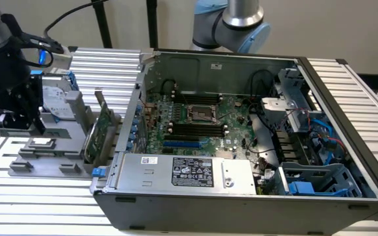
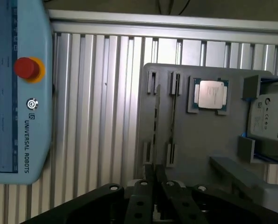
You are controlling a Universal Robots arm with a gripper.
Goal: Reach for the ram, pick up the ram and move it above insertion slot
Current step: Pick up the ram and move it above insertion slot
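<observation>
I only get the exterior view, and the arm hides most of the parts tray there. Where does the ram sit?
Observer: In the wrist view, the ram is held on edge in the gripper, above the clips on the grey tray.
Operator: And the pale square in the tray?
Observer: That's a processor chip, lying flat in a recess beside the clips.
Operator: Anything past the tray?
Observer: A teach pendant with a red stop button lies on the slatted table.
</observation>
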